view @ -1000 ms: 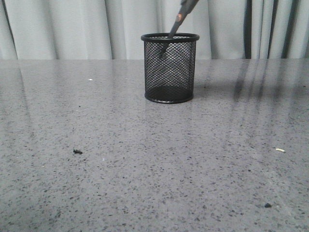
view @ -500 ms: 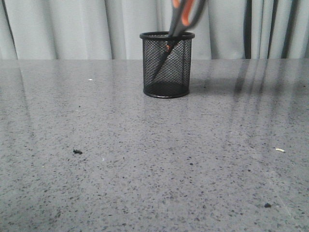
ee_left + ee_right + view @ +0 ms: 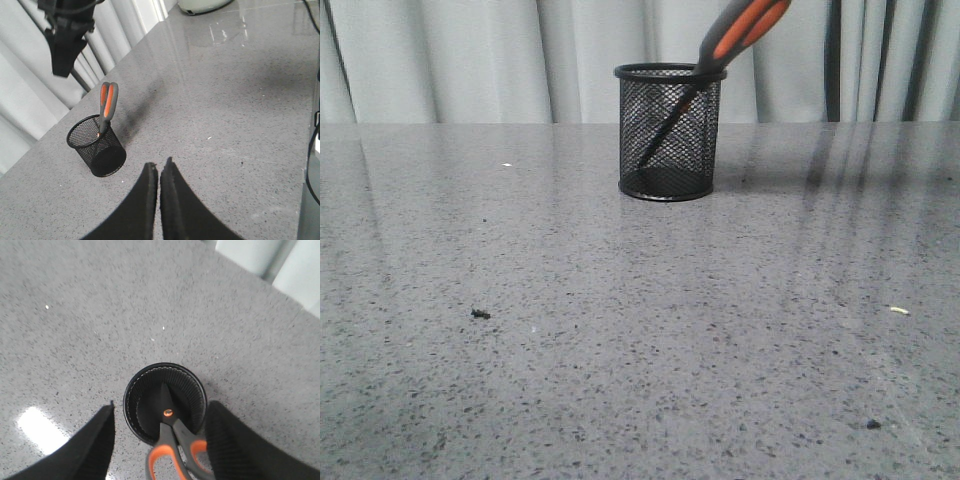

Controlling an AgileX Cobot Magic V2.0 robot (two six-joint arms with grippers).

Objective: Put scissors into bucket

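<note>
The bucket (image 3: 665,130), a black wire-mesh cup, stands upright at the far middle of the table. The scissors (image 3: 745,28) stand in it, blades down, with the grey and orange handles leaning over its right rim. In the right wrist view my right gripper (image 3: 163,405) is open just above the bucket (image 3: 145,390), and the scissors' handles (image 3: 172,452) lie between the fingers, close to one finger (image 3: 232,440). My left gripper (image 3: 159,164) is shut and empty above bare table, well away from the bucket (image 3: 97,147) and scissors (image 3: 107,102).
Grey speckled table (image 3: 640,330) with small dark crumbs (image 3: 480,314) and a pale scrap (image 3: 900,310). Curtains (image 3: 470,60) hang behind the table's far edge. The right arm (image 3: 67,30) hangs above the bucket in the left wrist view.
The scissors have dropped deeper into the bucket and their handles have tipped to the right onto the rim. The bucket has shifted slightly back and left.
</note>
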